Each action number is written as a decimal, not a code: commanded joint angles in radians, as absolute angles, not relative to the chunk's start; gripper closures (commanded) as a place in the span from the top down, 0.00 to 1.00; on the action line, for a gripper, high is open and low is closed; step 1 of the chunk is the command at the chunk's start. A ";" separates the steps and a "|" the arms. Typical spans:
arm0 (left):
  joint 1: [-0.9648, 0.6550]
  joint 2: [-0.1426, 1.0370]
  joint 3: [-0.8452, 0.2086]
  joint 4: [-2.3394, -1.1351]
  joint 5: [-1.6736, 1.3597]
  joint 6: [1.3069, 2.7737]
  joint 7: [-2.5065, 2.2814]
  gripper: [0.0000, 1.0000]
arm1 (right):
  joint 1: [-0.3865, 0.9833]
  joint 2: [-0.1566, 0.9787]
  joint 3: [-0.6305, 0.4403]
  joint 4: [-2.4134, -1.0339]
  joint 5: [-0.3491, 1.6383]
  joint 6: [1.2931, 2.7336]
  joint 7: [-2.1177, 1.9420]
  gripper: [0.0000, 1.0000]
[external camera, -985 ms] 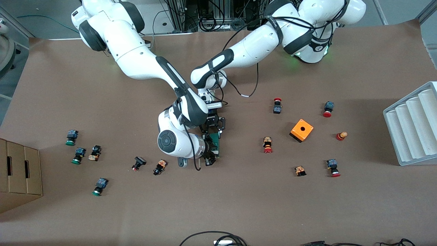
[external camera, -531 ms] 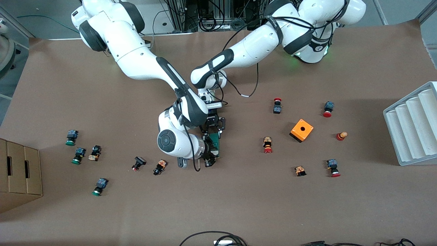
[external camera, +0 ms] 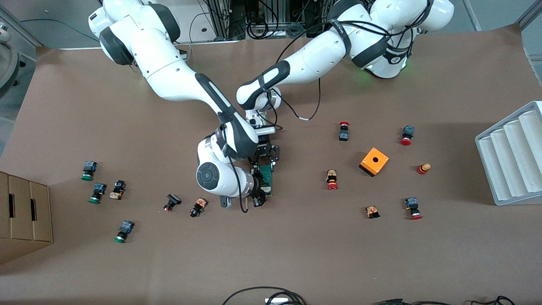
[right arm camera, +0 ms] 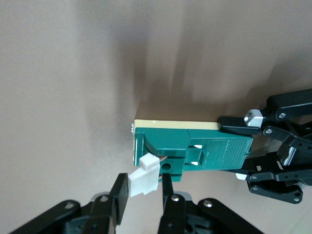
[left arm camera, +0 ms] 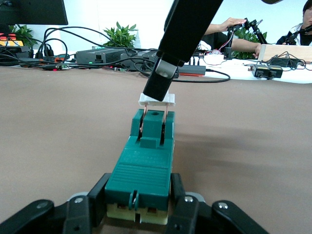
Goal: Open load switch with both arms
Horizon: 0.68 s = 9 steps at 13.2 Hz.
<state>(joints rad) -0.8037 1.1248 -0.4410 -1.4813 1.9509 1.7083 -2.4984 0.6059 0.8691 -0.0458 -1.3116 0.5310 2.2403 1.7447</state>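
Front view: left end effector clamps the load switch; right end effector straddles its white tab.

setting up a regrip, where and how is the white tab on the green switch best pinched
Pinch the white tab across its two flat faces, coming from the end of the green switch away from the left pincer, which is shut on the body. The tab sticks out clear there; the right pincer straddles it that way.
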 commanded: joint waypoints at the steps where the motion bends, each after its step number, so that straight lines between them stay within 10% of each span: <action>1: -0.801 1.147 -0.449 -1.454 1.953 1.726 -2.482 0.54 | 0.606 0.861 -0.040 -1.318 0.511 2.257 1.752 0.31; 9: -0.802 1.146 -0.449 -1.454 1.939 1.726 -2.482 0.54 | 0.607 0.822 -0.038 -1.364 0.509 2.244 1.732 0.29</action>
